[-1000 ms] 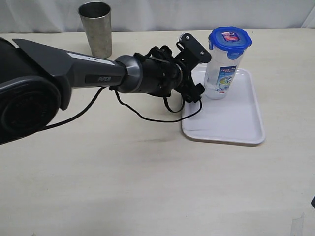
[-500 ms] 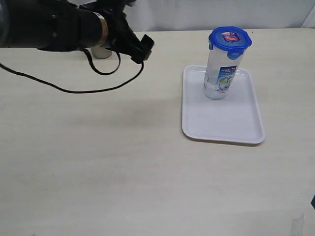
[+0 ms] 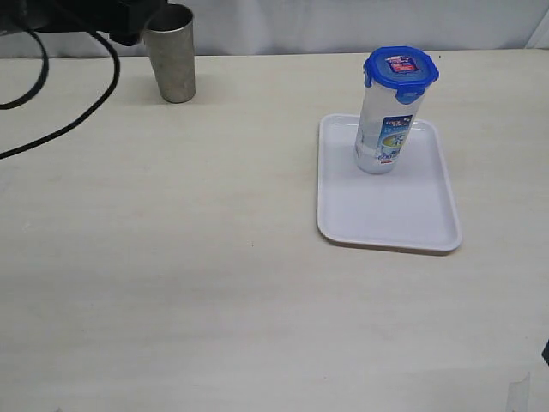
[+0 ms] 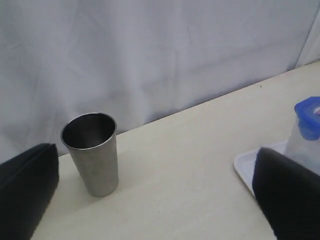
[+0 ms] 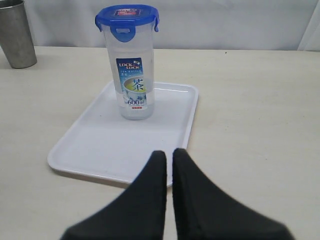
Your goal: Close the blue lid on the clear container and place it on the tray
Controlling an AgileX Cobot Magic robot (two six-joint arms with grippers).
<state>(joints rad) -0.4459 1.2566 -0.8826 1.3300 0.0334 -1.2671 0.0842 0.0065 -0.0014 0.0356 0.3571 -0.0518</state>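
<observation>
The clear container (image 3: pixel 382 129) stands upright at the far end of the white tray (image 3: pixel 386 215), with the blue lid (image 3: pixel 401 69) seated on top of it. The right wrist view shows the same container (image 5: pixel 132 70), lid (image 5: pixel 127 15) and tray (image 5: pixel 95 145). My right gripper (image 5: pixel 169 155) is shut and empty, held well above the table, away from the tray. My left gripper (image 4: pixel 157 200) is open, far from the container, and nothing lies between its dark fingers (image 4: pixel 25 185). In the exterior view only part of the left arm (image 3: pixel 94 13) shows, at the top left corner.
A grey steel cup (image 3: pixel 171 51) stands upright at the back left, close to the left arm, and also appears as the cup (image 4: pixel 92 152) ahead of the left gripper. A black cable (image 3: pixel 77 103) loops over the table's left side. A white curtain closes off the back.
The left arm has pulled away from the container on the tray and swung back to the far left, past the steel cup. The container and lid have stayed in place.
</observation>
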